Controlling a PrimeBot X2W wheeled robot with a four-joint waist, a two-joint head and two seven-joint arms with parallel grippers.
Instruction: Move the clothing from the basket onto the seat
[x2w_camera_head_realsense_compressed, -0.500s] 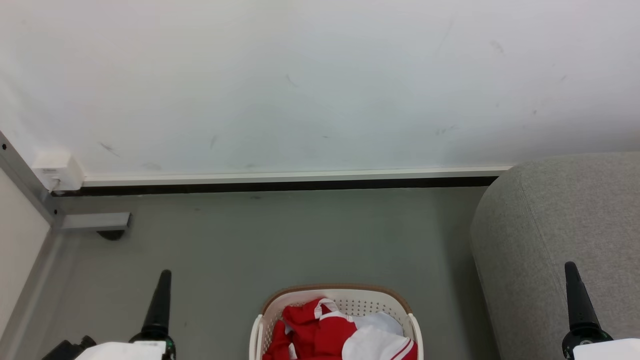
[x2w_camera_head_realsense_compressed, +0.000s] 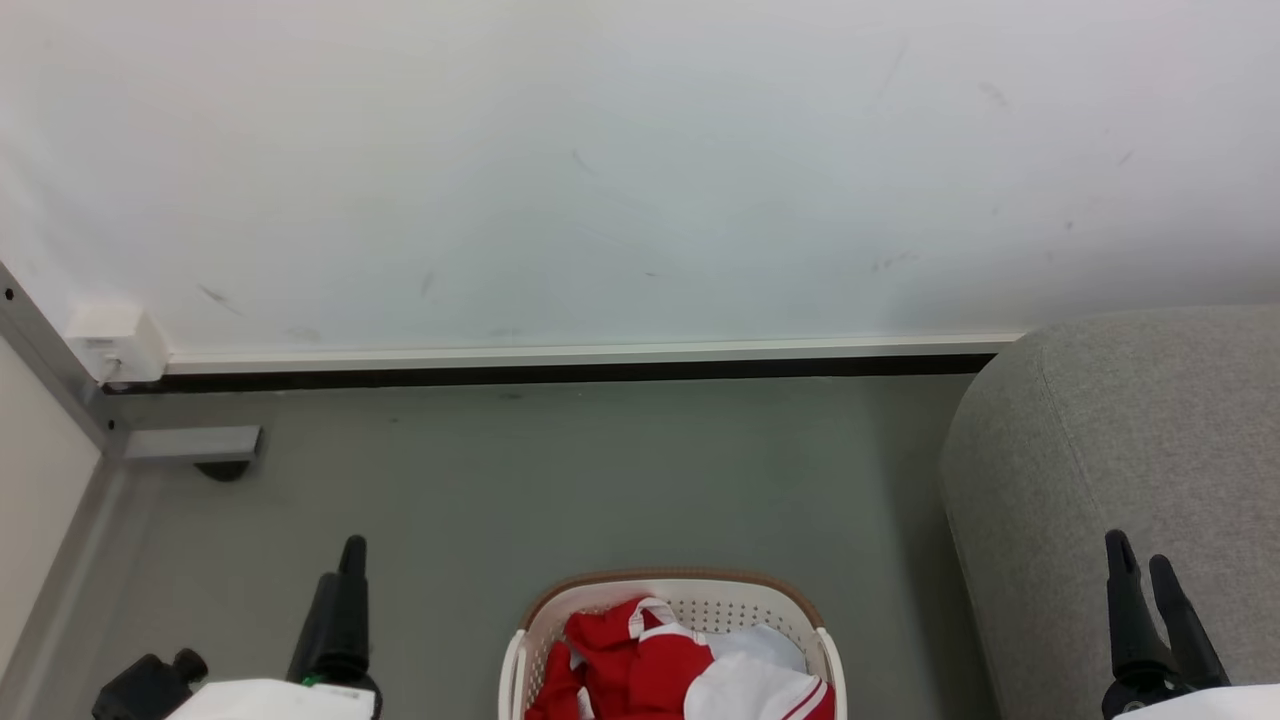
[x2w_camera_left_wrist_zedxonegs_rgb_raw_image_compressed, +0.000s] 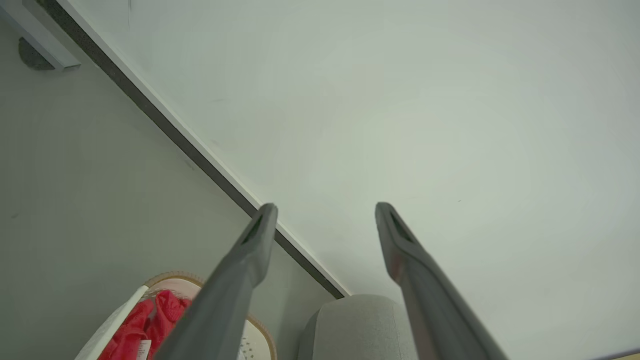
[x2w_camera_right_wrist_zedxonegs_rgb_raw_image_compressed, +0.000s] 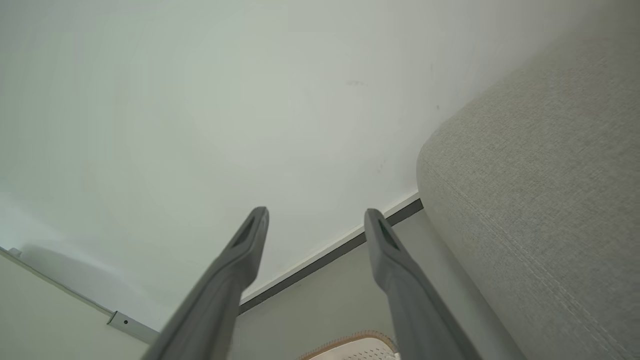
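Clothing (x2w_camera_head_realsense_compressed: 640, 660), red with white panels, lies heaped inside the basket (x2w_camera_head_realsense_compressed: 670, 577) on the floor (x2w_camera_head_realsense_compressed: 560, 480), near centre. Seat (x2w_camera_head_realsense_compressed: 1120, 430) stands just right of the basket. Left gripper (x2w_camera_left_wrist_zedxonegs_rgb_raw_image_compressed: 325, 209) and right gripper (x2w_camera_right_wrist_zedxonegs_rgb_raw_image_compressed: 316, 214): fingers spread apart, holding nothing.

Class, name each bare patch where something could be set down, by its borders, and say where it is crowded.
Bare: the grey floor between the skirting and the basket, running left to the metal bracket; also the sofa on the right. Crowded: inside the basket, packed with the red clothing and a white cloth.
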